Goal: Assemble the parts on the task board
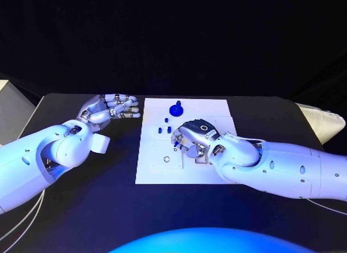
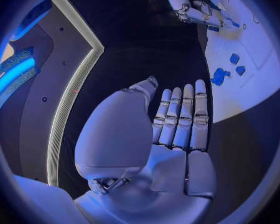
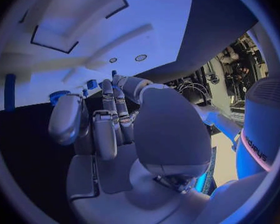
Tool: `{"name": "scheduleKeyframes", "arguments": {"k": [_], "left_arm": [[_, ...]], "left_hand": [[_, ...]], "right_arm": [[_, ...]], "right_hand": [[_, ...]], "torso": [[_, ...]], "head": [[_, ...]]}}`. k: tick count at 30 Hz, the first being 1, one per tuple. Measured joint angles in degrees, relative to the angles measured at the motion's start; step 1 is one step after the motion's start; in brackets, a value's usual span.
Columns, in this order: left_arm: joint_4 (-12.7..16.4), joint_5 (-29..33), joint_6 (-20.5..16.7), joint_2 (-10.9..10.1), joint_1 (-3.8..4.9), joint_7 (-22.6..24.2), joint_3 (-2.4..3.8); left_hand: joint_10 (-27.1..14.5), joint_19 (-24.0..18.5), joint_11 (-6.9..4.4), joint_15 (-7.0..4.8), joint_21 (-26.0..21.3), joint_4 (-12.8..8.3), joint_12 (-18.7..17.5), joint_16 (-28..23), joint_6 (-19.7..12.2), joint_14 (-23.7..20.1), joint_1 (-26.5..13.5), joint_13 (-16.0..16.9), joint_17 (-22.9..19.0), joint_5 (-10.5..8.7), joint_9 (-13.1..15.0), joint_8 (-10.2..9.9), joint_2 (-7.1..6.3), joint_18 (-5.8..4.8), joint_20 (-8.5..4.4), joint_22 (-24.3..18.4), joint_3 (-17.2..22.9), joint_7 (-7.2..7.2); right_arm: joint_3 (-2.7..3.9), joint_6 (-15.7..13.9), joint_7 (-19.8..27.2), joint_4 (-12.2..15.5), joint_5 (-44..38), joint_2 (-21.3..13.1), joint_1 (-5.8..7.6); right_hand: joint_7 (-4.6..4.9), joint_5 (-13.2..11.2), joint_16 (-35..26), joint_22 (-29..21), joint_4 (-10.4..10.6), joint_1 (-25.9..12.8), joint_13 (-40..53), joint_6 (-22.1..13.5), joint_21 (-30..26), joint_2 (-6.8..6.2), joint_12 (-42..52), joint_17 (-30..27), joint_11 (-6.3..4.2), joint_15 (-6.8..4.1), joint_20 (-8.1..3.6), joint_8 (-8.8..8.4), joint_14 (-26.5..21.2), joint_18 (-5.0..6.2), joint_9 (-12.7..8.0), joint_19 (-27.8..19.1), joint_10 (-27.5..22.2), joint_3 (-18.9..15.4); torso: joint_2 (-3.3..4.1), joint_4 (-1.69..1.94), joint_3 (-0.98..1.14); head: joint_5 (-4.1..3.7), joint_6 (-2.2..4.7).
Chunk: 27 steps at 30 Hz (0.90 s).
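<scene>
Silver fingers of my right hand curl down over the middle of the task board; whether they pinch anything, I cannot tell. Small blue parts lie just beside that hand, toward the board's left, and a larger round blue part sits beyond it near the far edge. My left hand hovers off the board's left edge, palm sideways, fingers together, holding nothing.
</scene>
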Motion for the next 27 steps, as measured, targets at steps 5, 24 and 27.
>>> {"name": "scheduleKeyframes", "arguments": {"k": [5,24,27], "left_arm": [[0.0,0.0,0.0,0.0,0.0,-0.01,0.0],[0.04,0.03,0.01,-0.04,0.0,-0.07,0.0],[0.04,0.03,0.02,-0.04,-0.01,-0.08,0.0]], "left_hand": [[0.0,0.0,0.0,0.0,0.0,0.0,0.0,0.0,0.0,0.0,0.0,0.0,0.0,0.0,0.0,0.0,0.0,0.0,0.0,0.0,0.0,0.0],[0.0,0.0,0.0,0.22,-0.23,0.0,0.0,0.0,0.0,-0.22,0.0,0.0,0.0,0.0,-0.05,0.0,0.0,0.0,0.0,-0.08,-0.32,0.0],[0.0,0.0,0.0,0.22,-0.23,0.0,0.0,0.0,0.0,-0.22,0.0,0.0,0.0,0.0,-0.05,0.0,0.0,0.0,0.0,-0.08,-0.32,0.0]], "right_arm": [[-0.08,0.53,-0.18,0.02,-0.32,0.01,-0.04],[-0.38,2.18,-0.69,-1.32,-0.89,1.05,-0.58],[-0.39,2.3,-0.75,-1.46,-0.92,1.14,-0.63]], "right_hand": [[-0.01,-0.01,0.0,0.0,-0.01,-0.01,-0.02,-0.01,0.0,-0.01,0.0,0.0,0.0,0.0,0.0,0.0,0.0,0.0,0.03,0.0,0.0,0.0],[0.12,0.17,0.0,-0.02,0.0,-0.01,-0.05,0.11,0.0,-0.02,-0.24,0.0,0.0,0.0,0.0,-0.13,0.0,0.0,0.01,0.0,0.0,-0.01],[0.12,0.16,0.0,-0.02,0.0,-0.01,-0.05,0.11,0.0,-0.02,-0.25,0.0,0.0,0.0,0.0,-0.16,0.0,0.0,0.01,0.0,0.0,-0.01]], "torso": [[0.01,0.01,0.0],[0.01,0.08,-0.05],[0.0,0.08,-0.06]], "head": [[0.24,-0.26],[0.63,-0.97],[0.66,-1.08]]}}
